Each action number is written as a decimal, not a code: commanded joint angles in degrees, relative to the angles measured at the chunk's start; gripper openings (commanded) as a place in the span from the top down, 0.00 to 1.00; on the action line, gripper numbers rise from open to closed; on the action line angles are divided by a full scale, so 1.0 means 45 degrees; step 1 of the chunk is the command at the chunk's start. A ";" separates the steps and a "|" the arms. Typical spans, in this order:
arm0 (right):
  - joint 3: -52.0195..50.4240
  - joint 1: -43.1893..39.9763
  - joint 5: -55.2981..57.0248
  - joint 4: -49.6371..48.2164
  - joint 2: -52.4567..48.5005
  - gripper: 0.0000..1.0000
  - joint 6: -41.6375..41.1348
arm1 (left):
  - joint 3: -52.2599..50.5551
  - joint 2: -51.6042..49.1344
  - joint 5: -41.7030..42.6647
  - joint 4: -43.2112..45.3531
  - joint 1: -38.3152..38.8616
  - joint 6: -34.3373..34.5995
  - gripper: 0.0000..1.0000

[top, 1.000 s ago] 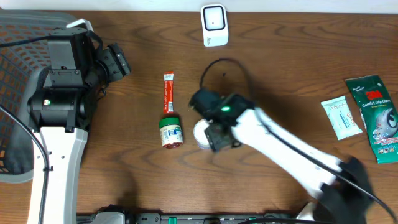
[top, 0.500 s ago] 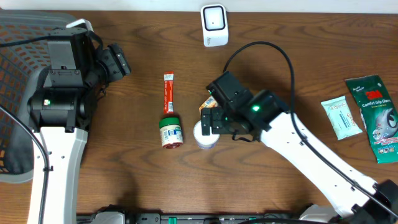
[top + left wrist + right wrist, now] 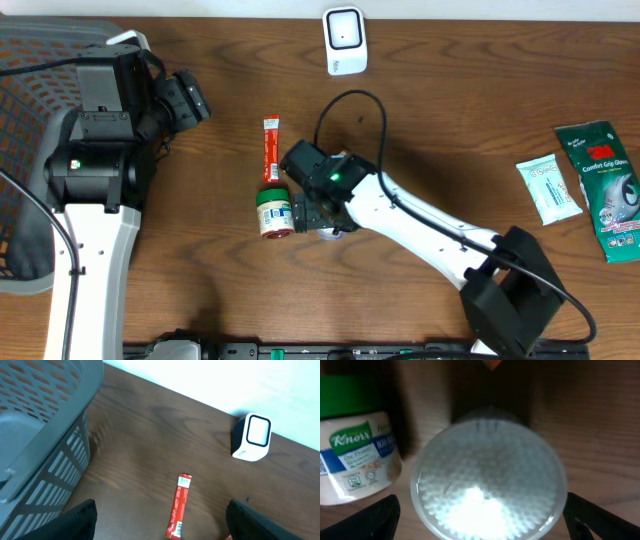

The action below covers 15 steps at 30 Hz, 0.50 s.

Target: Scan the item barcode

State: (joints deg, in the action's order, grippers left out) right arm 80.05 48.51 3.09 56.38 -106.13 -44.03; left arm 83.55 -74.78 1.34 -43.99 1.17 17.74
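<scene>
My right gripper hangs open straight above the tub. Its fingers stand wide to either side of the dimpled white lid, and I see no grip on it. The tub sits upright near the middle of the table. A jar with a green lid lies on its side just beside the tub, label up. Past the jar, a red sachet lies flat. The white scanner stands at the far edge, well apart from the tub. My left gripper is open too, empty, held near the grey basket. Two packets lie off at the right arm's side.
</scene>
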 commanded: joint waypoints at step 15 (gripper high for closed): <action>0.0039 0.0015 0.0593 0.0408 0.0068 0.16 0.2351 | 0.0068 -0.0015 0.0019 -0.0044 -0.0053 -0.0165 0.18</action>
State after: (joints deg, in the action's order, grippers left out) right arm 80.05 48.49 4.62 57.91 -106.10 -34.85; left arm 83.55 -74.78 1.34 -43.99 1.17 17.74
